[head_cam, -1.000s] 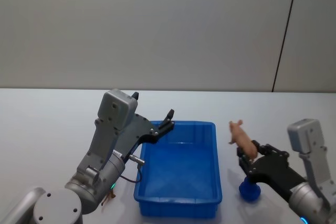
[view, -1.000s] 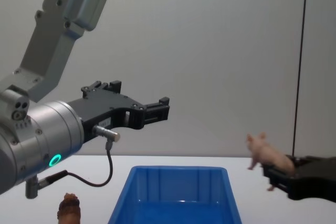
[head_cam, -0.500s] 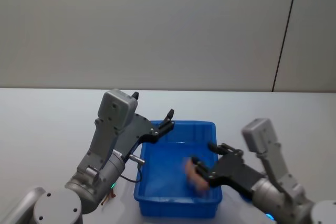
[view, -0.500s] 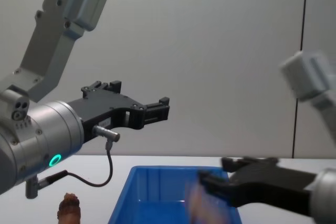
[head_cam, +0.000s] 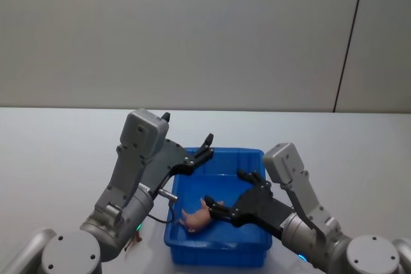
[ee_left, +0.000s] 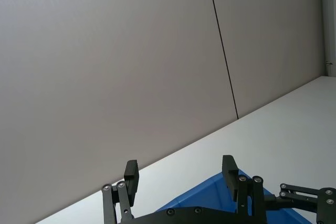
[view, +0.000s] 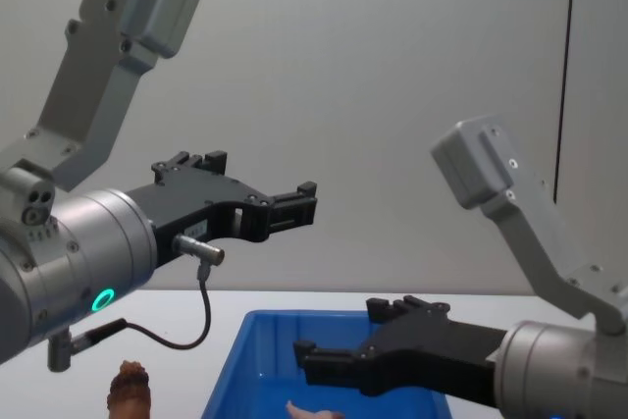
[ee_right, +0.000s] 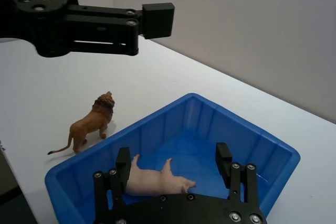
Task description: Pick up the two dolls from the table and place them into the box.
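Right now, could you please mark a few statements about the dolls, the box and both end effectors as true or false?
1. The pink doll lies inside the box. True.
2. The right end effector is shut on the pink doll. False: it is open, above the doll.
3. The reddish-brown doll is in the box. False: it stands on the table beside the box.
4. The left end effector is open and empty. True.
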Robot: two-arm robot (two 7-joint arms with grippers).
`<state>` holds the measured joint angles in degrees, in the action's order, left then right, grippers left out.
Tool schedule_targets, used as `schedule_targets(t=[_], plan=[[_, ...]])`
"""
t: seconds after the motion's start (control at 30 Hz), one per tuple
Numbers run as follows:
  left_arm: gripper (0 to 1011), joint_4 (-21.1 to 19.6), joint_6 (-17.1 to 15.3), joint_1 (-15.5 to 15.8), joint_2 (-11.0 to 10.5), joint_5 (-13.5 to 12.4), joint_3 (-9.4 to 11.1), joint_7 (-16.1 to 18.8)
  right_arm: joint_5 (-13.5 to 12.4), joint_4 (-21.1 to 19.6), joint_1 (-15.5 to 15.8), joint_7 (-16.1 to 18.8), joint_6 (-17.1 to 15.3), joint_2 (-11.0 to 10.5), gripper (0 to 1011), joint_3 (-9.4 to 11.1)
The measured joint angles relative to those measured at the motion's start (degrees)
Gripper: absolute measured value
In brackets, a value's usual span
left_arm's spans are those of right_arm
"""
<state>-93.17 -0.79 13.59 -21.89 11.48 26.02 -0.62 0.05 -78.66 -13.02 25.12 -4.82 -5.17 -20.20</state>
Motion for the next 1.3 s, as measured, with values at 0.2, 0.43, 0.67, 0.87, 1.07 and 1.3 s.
schedule_targets(t=[0.2, 0.43, 0.67, 0.87, 1.07, 1.3], plan=[[1001, 0.0, 0.0, 0.0, 0.0, 0.0, 0.0, 0.0, 0.6, 0.8, -0.3, -2.7, -0.6, 0.3, 1001, -0.1], [1002, 0.0, 0.0, 0.0, 0.0, 0.0, 0.0, 0.0, 1.1, 0.2, 0.4, -6.6, -2.0, -0.2, 1001, 0.3], [1001, 0.0, 0.0, 0.0, 0.0, 0.0, 0.0, 0.0, 1.2, -2.5, 2.8, -11.1, -3.7, -1.8, 1001, 1.2], [1001, 0.0, 0.0, 0.0, 0.0, 0.0, 0.0, 0.0, 0.8, -5.3, 5.5, -15.1, -4.9, -3.8, 1001, 2.5], [1001, 0.0, 0.0, 0.0, 0.0, 0.0, 0.0, 0.0, -0.4, -7.5, 7.9, -18.3, -5.9, -5.8, 1001, 3.8], [1002, 0.0, 0.0, 0.0, 0.0, 0.0, 0.0, 0.0, -2.1, -8.2, 9.7, -19.3, -6.4, -7.3, 1001, 5.0]])
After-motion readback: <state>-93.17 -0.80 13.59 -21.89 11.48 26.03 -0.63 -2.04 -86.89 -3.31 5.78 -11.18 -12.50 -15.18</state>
